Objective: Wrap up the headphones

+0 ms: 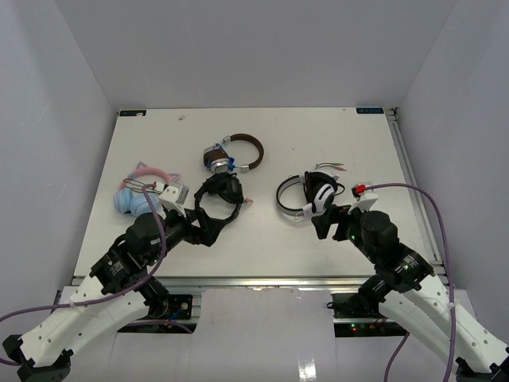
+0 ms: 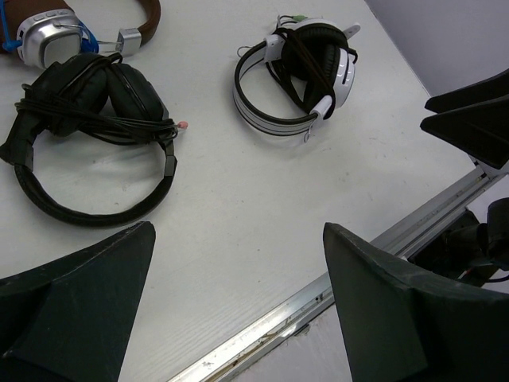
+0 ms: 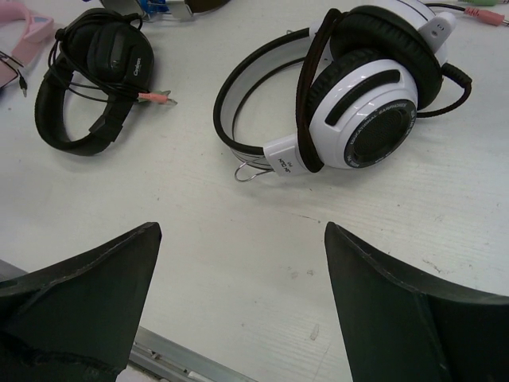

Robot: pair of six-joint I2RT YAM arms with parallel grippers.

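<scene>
The headphones (image 1: 318, 192) lie on the white table right of centre, white with black ear pads, the cups folded together beside the white headband (image 3: 238, 87). Their thin dark cable (image 3: 306, 103) runs round the cups, and its coloured plugs (image 3: 481, 14) lie just behind. My right gripper (image 1: 328, 224) (image 3: 242, 231) hovers open just in front of them, nothing between its fingers. My left gripper (image 1: 208, 232) (image 2: 238, 231) is open and holds nothing, high over bare table beside the all-black headphones. The white headphones (image 2: 298, 76) sit further off in the left wrist view.
All-black headphones (image 1: 219, 199) (image 2: 87, 119) with the cable wound round them lie left of centre. Brown-banded silver headphones (image 1: 235, 153) lie behind them, and a pink and blue pair (image 1: 139, 191) at the far left. The table's metal front rail (image 2: 318, 294) runs below my left gripper.
</scene>
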